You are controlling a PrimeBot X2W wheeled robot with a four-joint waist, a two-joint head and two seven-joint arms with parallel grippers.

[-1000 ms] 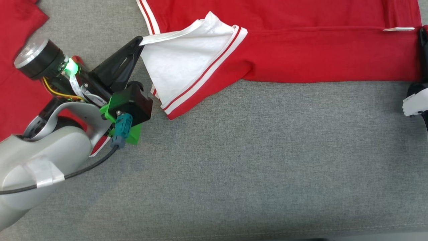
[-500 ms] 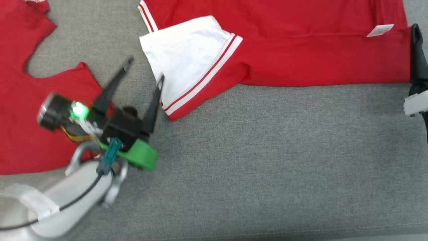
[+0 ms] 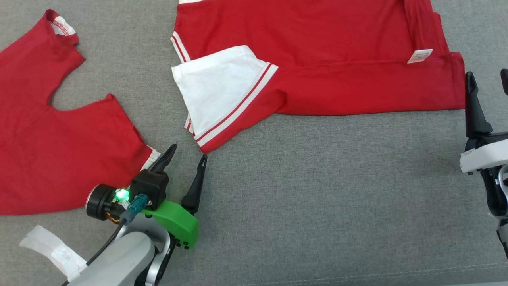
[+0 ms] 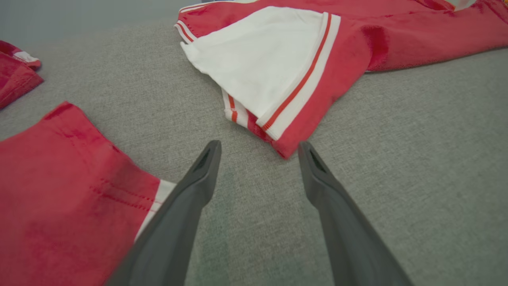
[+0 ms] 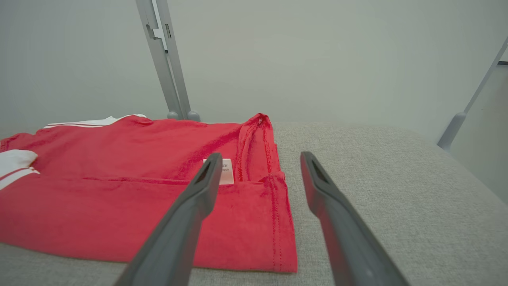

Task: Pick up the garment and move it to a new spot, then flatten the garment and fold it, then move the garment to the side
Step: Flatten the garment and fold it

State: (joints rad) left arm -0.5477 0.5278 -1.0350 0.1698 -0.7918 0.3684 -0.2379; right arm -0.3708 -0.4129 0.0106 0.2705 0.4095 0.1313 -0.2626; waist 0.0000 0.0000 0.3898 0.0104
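In the head view the garment (image 3: 337,87) lies flat across the grey worktop (image 3: 317,198) from twelve to two o'clock. Its near strip is doubled over, and a white sleeve (image 3: 214,87) is turned in at its eleven o'clock end. The left pincer (image 3: 184,159) sits at seven o'clock, spread wide and holding nothing, just short of the sleeve corner. A second red garment (image 3: 59,159) lies beside it at nine o'clock. The right pincer (image 3: 487,73) stands at three o'clock, equally wide and empty, just off the hem end. In the left wrist view the left pincer (image 4: 258,147) points at twelve o'clock to the striped cuff corner, with the other garment's edge under the nine o'clock finger. In the right wrist view the right pincer (image 5: 260,155) frames the hem corner and its label (image 5: 227,171). The folding looks part done. For the next fold, each pincer should probably bite every layer at its own corner, and both should lift low and level together. The left should steer clear of the neighbouring cloth.
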